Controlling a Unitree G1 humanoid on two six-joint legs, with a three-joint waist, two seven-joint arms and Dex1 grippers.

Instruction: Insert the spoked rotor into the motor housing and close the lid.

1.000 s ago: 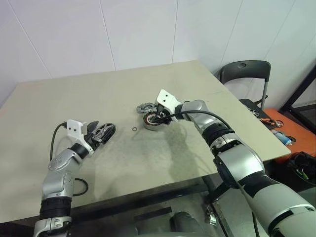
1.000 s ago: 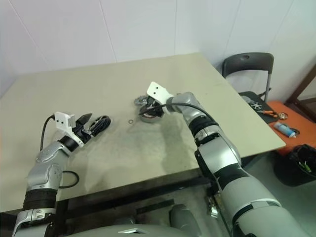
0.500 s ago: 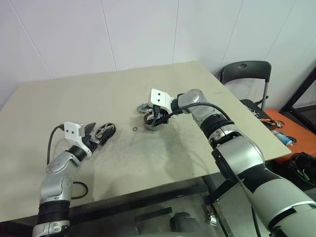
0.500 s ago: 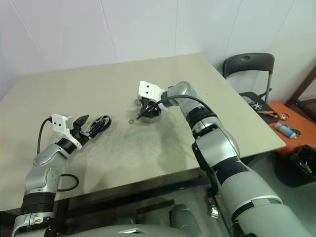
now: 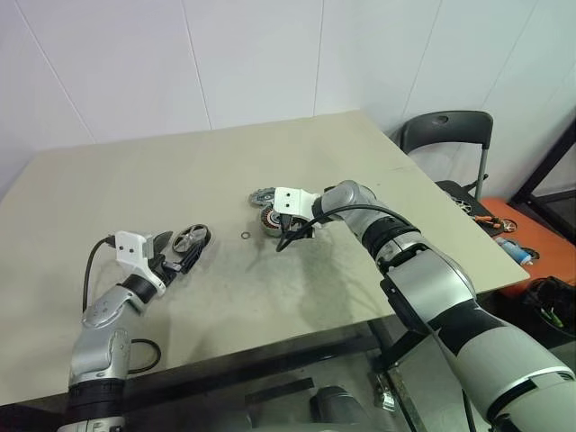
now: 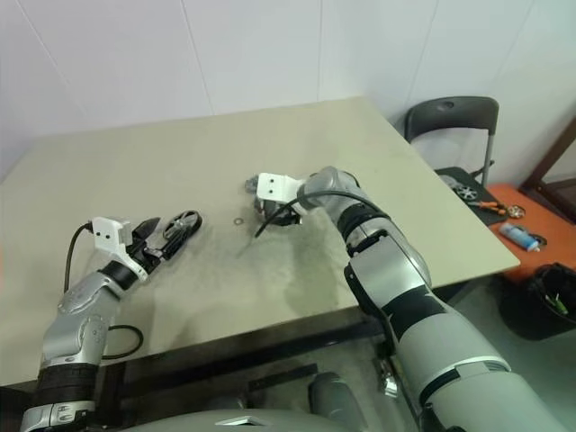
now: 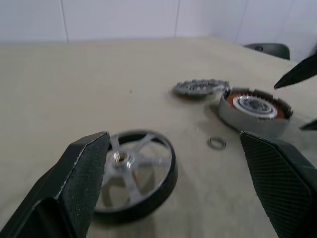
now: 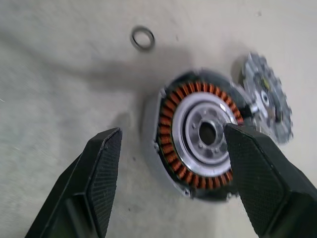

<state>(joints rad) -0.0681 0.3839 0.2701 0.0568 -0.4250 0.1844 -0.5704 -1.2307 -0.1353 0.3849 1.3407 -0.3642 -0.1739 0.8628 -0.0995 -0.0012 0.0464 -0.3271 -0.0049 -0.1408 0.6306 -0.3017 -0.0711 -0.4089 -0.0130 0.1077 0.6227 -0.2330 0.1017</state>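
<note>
R gripper (image 8: 168, 163) is hovering open & empty over the motor housing (image 8: 200, 131), w/ the lid (image 8: 265, 101) lying just past it. L gripper (image 7: 183, 173) is sitting wide open, empty, the spoked rotor (image 7: 136, 171) resting tilted by its fingertips.

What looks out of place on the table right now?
Nothing is damaged or spilled. The rotor rests tilted, apart from the housing; the lid rests beside the housing, touching or overlapping its rim. A small loose ring lies between rotor and housing.
</note>
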